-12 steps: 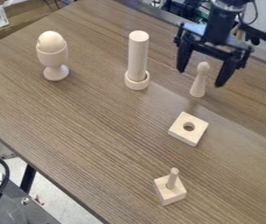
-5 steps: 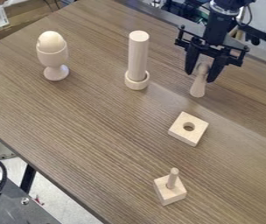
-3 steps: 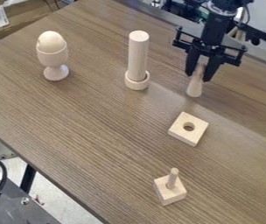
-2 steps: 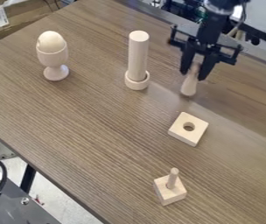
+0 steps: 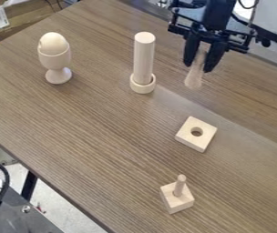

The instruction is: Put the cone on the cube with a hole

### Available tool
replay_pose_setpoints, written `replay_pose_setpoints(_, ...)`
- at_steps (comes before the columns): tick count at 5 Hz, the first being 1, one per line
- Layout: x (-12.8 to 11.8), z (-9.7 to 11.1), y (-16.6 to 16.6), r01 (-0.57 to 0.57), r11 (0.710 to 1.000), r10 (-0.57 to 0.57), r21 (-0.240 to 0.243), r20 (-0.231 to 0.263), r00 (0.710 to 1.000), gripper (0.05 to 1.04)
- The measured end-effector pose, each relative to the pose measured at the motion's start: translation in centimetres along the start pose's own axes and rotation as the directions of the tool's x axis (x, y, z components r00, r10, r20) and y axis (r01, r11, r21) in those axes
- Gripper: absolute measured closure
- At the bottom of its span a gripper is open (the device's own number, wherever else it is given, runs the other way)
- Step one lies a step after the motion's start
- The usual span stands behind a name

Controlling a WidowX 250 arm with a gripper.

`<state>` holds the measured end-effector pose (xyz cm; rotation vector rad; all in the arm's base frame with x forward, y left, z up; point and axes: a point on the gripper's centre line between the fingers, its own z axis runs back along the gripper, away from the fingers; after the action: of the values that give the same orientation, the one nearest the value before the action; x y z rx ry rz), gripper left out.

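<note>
The wood-top desk (image 5: 104, 132) is stretching across most of the view & carrying the wooden pcs. The black arm (image 5: 219, 13) is coming in at the top, R of ctr, w/ its hand (image 5: 198, 67) hanging over the desk's far part. Hand is closing narrow on the cone's upper end, holding it btwn the 2 fingers.

Cup (image 5: 57, 60) w/ a stem is standing upright toward the view's upper L. Tall round rod (image 5: 144, 54) is standing upright btwn cup & hand, well apart from the cup.

Holed block (image 5: 192, 123) is lying flat below the hand in view, hole facing up, w/ a gap btwn it & the cone. Small block (image 5: 178, 205) is sitting nearer the view's bottom, a bit L of the holed block, not touching it.

Cone (image 5: 194, 79) is hanging down from the hand, wide end low, leaning a bit; can't tell if its base is touching the desk. It's staying off the holed block, beyond it in view.

Egg (image 5: 53, 42) is sitting in the cup's bowl. Ring (image 5: 142, 87) is circling the rod's foot. Thin peg (image 5: 180, 183) is sticking up from the small block's top.
</note>
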<state>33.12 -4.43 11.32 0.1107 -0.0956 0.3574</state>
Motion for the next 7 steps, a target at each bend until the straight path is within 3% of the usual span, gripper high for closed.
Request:
replay_pose_setpoints(1,-1.9,1.0,-0.1,0.005,1.0,-0.005,-0.01,0.011,1.0,0.749)
replay_pose_setpoints(2,-3.4,0.6,-0.3,0.008,1.0,-0.008,-0.008,0.002,1.0,0.749)
replay_pose_setpoints(4,-3.6,0.3,-1.0,0.027,0.999,-0.026,-0.025,0.018,0.999,0.749)
replay_pose_setpoints(7,-4.4,-1.3,-1.2,0.031,1.0,-0.031,0.005,-0.023,0.999,0.749)
